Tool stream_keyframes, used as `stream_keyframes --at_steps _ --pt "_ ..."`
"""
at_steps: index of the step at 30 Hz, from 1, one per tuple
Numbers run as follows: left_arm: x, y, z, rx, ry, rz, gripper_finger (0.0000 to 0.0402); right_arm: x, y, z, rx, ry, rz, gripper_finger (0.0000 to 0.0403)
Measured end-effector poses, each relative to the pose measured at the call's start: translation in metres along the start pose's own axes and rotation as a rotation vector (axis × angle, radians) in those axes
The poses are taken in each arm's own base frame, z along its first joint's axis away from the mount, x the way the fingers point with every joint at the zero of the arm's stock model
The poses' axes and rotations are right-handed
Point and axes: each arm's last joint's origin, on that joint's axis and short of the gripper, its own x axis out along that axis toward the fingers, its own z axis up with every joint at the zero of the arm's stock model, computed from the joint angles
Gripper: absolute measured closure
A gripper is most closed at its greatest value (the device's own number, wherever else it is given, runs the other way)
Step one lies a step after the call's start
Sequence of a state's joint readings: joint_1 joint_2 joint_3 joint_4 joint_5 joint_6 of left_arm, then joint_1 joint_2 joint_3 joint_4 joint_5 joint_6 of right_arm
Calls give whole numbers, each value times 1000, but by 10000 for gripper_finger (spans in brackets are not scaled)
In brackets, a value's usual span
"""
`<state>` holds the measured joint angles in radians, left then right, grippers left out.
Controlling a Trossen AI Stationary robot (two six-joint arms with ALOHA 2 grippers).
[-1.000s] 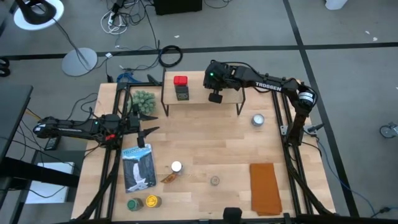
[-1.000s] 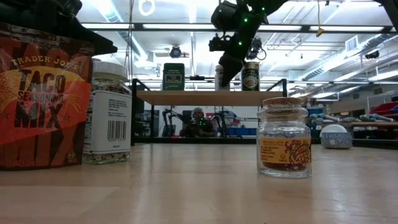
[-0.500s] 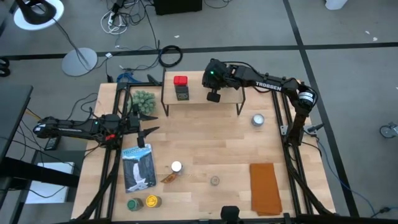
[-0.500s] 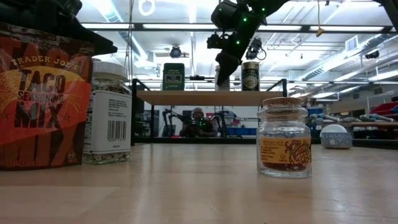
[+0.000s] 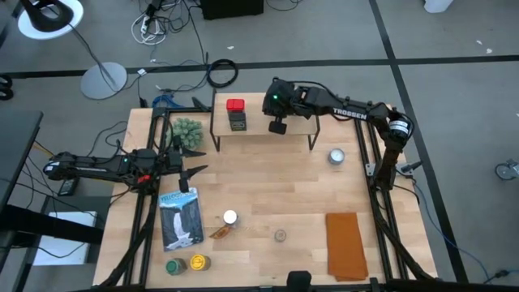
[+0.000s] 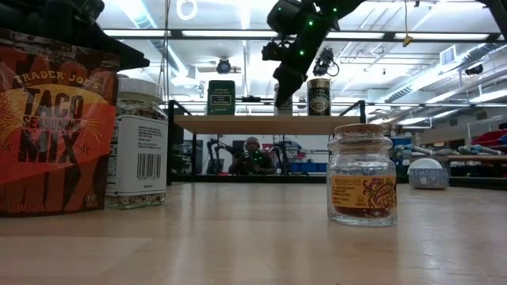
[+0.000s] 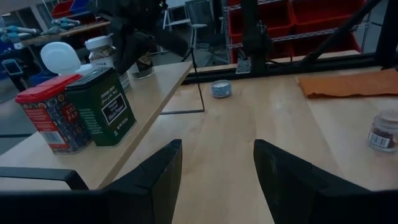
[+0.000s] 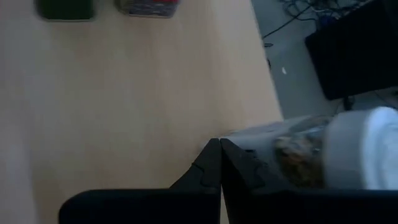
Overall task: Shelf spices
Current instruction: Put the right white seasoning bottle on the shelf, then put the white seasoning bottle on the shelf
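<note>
The shelf (image 5: 263, 130) stands at the table's far side with a red tin (image 5: 235, 105), a dark green tin (image 5: 237, 122) and a dark jar (image 6: 319, 96) on its top. A white-lidded jar (image 8: 336, 149) also stands there, under my right arm. My right gripper (image 8: 219, 155) is shut and points down right beside that jar. My left gripper (image 7: 217, 180) is open and hovers at the table's left side (image 5: 190, 170), touching nothing. More spices rest on the table: a white-lidded jar (image 5: 229, 216), a cork-topped jar (image 5: 280, 235), and green-lidded (image 5: 174, 265) and yellow-lidded (image 5: 197, 262) jars. My right gripper has its shut fingers (image 8: 239, 165) close against the side of the white-lidded jar's glass body (image 8: 292, 155), coming from above. I cannot tell whether they touch it. The jar stands on the shelf top.
A taco seasoning packet (image 6: 55, 119) and a blue-white packet (image 5: 180, 219) lie near the table's left front. An orange cloth (image 5: 346, 243) lies at the right front, a round silvery tin (image 5: 336, 156) right of the shelf, a green plant ball (image 5: 186, 130) left of it.
My right gripper has edged up and toward the table's left over the shelf, staying shut. The jars on the shelf have kept their places.
</note>
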<state>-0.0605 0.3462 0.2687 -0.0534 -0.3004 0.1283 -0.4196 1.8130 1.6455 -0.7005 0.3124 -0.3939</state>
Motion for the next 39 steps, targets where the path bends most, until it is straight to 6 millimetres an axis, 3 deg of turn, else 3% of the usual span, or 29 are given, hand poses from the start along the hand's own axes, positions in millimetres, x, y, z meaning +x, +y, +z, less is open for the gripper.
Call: stream_keyframes --at_steps 10,16,24,39 --pt "0 0 0 0 0 0 198 1 -6 6 12 -69 -36 403" --pt "0 0 0 -1 0 0 198 -2 1 4 -14 -33 -10 403" --pt "0 0 0 -1 0 0 198 -20 25 8 -18 -42 114 403" --pt "0 0 0 -3 -4 0 198 -51 90 18 -13 -39 283 401"
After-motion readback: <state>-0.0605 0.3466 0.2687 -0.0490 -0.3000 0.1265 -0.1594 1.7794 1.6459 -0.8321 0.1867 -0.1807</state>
